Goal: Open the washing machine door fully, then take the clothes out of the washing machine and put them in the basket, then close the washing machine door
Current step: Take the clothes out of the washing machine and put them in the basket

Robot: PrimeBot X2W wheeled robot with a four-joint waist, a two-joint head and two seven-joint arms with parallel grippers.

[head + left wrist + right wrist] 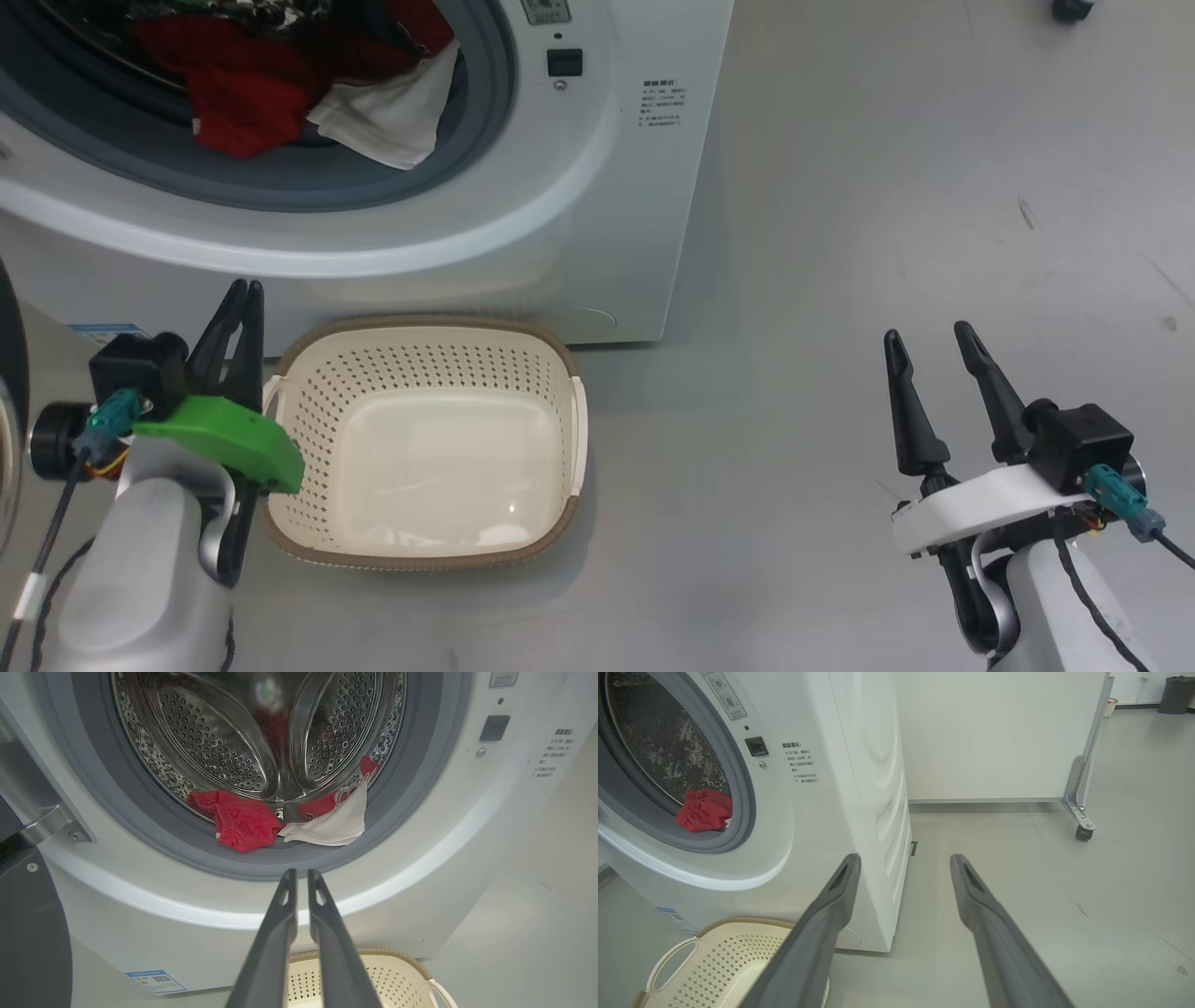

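Note:
The washing machine (pixel 597 187) stands with its drum open, and the dark edge of the washing machine door (pixel 7 373) is swung out at the far left. Red clothes (pixel 243 103) and a white piece (pixel 392 107) lie at the drum's mouth, over the grey gasket. The basket (pixel 420 329) sits empty on the floor before the washer. My left gripper (pixel 241 291) hovers left of the basket, fingers almost together, holding nothing. In the left wrist view it (pixel 299 875) points at the red clothes (pixel 243 821). Far right over the floor, my right gripper (pixel 924 332) is open and empty.
A white partition panel (pixel 994 732) on a caster (pixel 1083 833) stands behind and to the right of the washer. A dark bin (pixel 1176 693) is far off. Bare grey floor (pixel 887 233) spreads right of the washer and the basket.

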